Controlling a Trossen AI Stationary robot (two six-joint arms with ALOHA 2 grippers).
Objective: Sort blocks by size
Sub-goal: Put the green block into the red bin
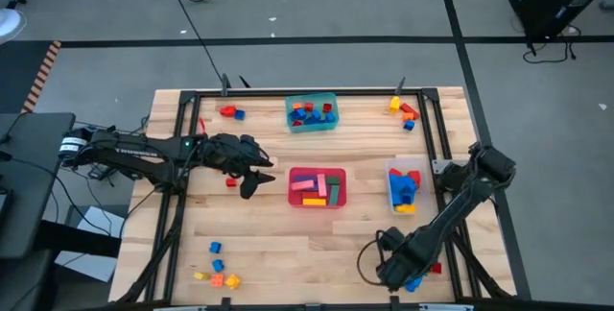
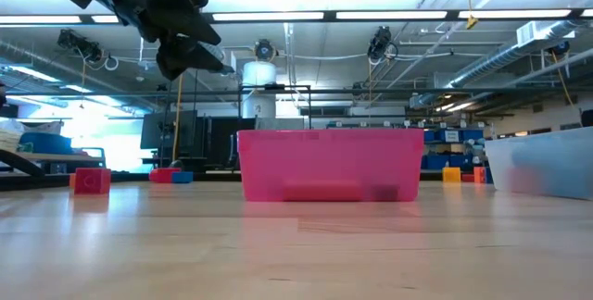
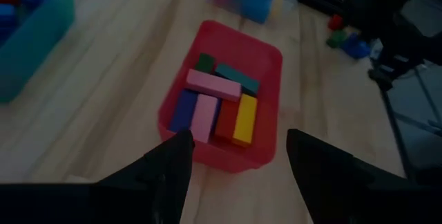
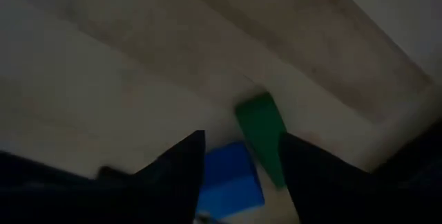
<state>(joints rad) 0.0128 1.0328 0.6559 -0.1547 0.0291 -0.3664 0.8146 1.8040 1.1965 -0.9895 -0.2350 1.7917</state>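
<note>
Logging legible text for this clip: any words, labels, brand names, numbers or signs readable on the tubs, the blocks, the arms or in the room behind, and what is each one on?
None can be read.
Red tub: no label shows on its walls.
Blocks in it: plain faces, no print.
Teal tub: no marking visible.
Room behind the table, low view: shelves and equipment too blurred to read any sign.

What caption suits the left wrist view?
Left claw, open and empty, above the red tub of long blocks.
</note>
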